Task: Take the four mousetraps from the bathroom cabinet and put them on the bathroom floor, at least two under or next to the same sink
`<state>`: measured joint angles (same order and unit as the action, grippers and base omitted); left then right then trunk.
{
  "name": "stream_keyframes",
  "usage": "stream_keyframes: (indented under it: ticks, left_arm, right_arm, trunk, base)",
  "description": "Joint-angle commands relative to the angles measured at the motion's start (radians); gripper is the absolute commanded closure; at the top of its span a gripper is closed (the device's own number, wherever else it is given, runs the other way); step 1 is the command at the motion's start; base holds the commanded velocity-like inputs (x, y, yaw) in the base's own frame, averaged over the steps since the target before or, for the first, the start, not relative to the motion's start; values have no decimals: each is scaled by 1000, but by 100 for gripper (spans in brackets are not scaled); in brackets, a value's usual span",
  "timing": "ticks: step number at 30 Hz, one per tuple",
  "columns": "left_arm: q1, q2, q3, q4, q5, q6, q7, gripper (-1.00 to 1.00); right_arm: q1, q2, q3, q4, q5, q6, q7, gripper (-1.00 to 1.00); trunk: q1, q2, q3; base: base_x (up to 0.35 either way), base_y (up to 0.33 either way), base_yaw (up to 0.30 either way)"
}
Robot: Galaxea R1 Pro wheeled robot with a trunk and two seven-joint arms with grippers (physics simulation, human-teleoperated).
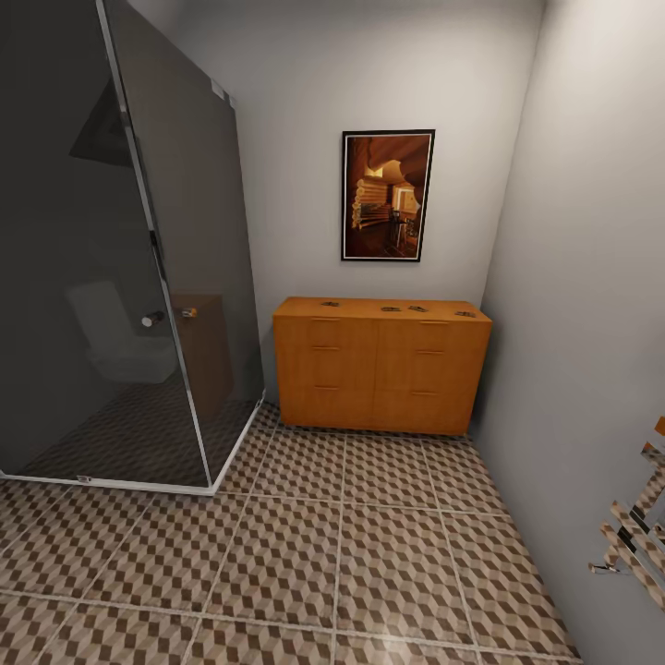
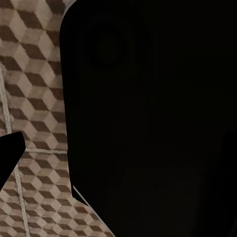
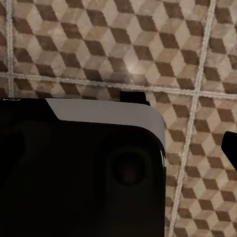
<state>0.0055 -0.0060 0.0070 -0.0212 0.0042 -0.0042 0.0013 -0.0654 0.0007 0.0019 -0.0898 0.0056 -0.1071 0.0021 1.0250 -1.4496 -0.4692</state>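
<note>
The cabinet (image 1: 380, 365) stands against the far wall, tucked into the corner where that wall meets the grey wall on the right. Its flat top carries four mousetraps (image 1: 392, 308), small dark shapes set in a rough row: one toward the left (image 1: 330, 303), two close together near the middle, and one by the right end (image 1: 465, 314). From this far off they are little more than smudges, so their wire parts cannot be made out. The drawers below them are all closed.

A framed picture (image 1: 388, 195) hangs on the wall above the cabinet. On the left, a smoked-glass shower enclosure (image 1: 175, 277) rises from the bathroom floor (image 1: 342, 554), its cube-patterned tiles running from the cabinet's foot toward the viewer. A chrome towel rail (image 1: 637, 536) is fixed to the right-hand wall.

As for the claws, neither can be judged. The left wrist view looks down at tiled floor past a large black body, with one dark tip (image 2: 10, 153) poking in at the edge. The right wrist view shows floor beyond a black and grey housing and a dark sliver (image 3: 230, 145) at the side. How wide either claw stands, I cannot tell; nothing is seen held.
</note>
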Motion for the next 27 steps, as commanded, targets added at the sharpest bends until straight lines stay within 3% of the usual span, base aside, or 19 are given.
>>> stream_keyframes:
  ticks: [1,27]
  left_arm:
    - [1,0,1,-2,0,0,0,-100]
    - [1,0,1,-2,0,0,2,-100]
  right_arm:
    - [-1,1,0,1,1,-3,0,-100]
    - [-1,1,-5,0,-8,-4,0,-100]
  trunk:
    - [0,0,-1]
    - [0,0,-1]
  base:
    - [0,0,0]
    - [0,0,0]
